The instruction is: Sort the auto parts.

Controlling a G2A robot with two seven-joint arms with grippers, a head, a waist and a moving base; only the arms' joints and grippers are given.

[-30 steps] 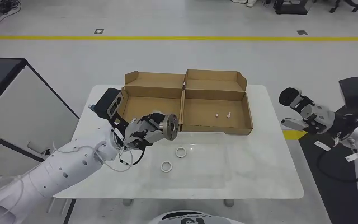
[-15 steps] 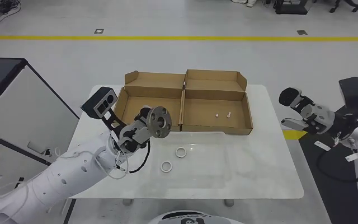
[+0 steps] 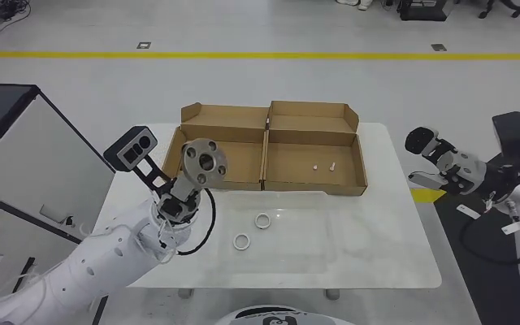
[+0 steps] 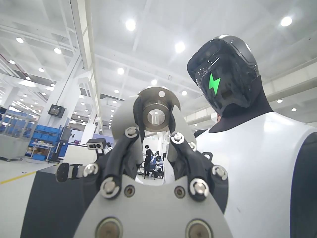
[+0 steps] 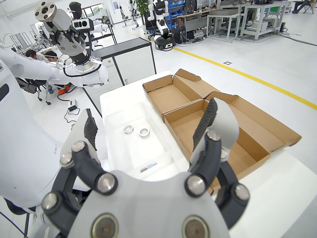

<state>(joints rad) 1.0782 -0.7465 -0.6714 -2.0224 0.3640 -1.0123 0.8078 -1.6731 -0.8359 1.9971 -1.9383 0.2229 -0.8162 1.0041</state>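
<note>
My left gripper (image 3: 195, 172) is shut on a grey metal flanged hub (image 3: 202, 160), held high above the table's left side with the flange face turned up. In the left wrist view the hub (image 4: 154, 111) sits between the fingers, its bore facing the camera. The right wrist view shows the same hub (image 5: 45, 11) raised on the far arm. Two silver rings (image 3: 263, 220) (image 3: 242, 240) lie on the clear tray (image 3: 301, 252). My right gripper (image 5: 151, 127) is open and holds nothing; it hangs off the table's right side (image 3: 439, 158).
Two open cardboard boxes stand side by side at the table's back: the left box (image 3: 244, 158) and the right box (image 3: 313, 166), which holds two small white parts (image 3: 322, 168). A dark cabinet (image 3: 32, 154) stands left of the table.
The left arm has lifted and swung the hub leftward and upward, turning it from a sideways tilt until its flange faces up. The right arm has stayed put.
</note>
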